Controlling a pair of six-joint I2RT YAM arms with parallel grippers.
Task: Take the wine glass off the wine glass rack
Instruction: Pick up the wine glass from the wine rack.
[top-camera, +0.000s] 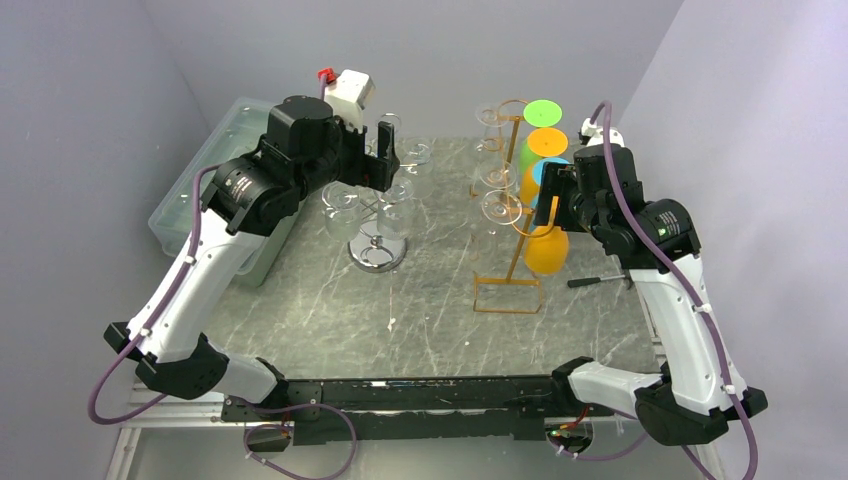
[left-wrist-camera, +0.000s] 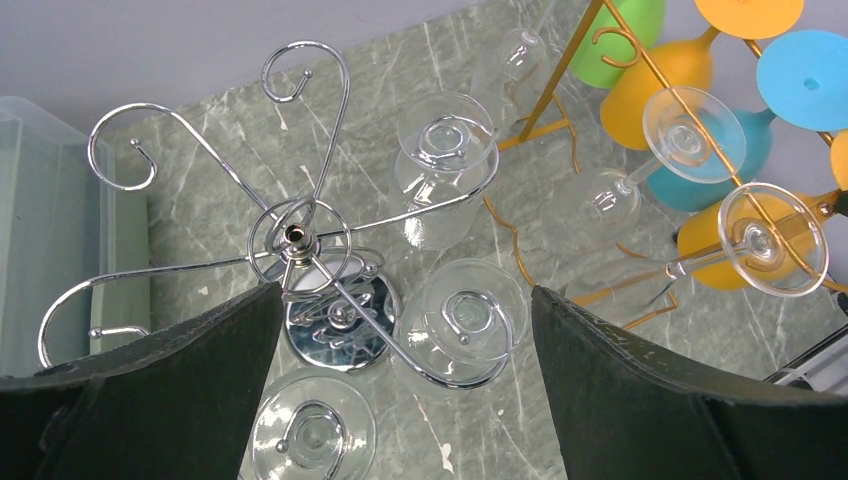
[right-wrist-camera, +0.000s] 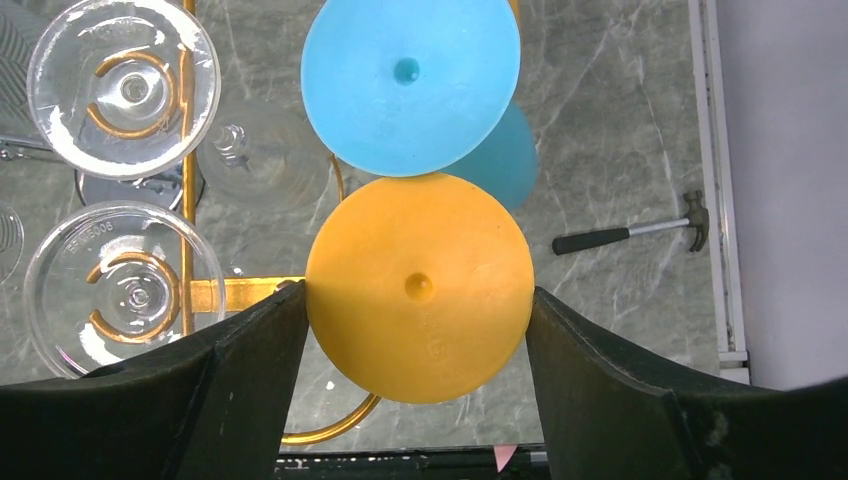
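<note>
Between fingers (right-wrist-camera: 230, 400), round orange glass foot (right-wrist-camera: 418, 288)

The grey marbled counter (top-camera: 430, 310) bears a round-based chrome wire rack (top-camera: 378, 255), a gold wire rack (top-camera: 507, 296) beside it, a clear plastic bin (top-camera: 190, 200) at its left edge, and a black-handled hammer (top-camera: 600, 281) at right.

A table (top-camera: 420, 320) with a grey, marble-patterned top veined in white fills the middle of the scene, and a black metal beam (top-camera: 180, 445) runs along its near edge. Plain, pale lavender-grey walls close it in: a back wall (top-camera: 430, 60) at the far side, a left wall (top-camera: 70, 150) and a right wall (top-camera: 760, 120). The light is soft and even, with only faint shadows on the tabletop.
</note>
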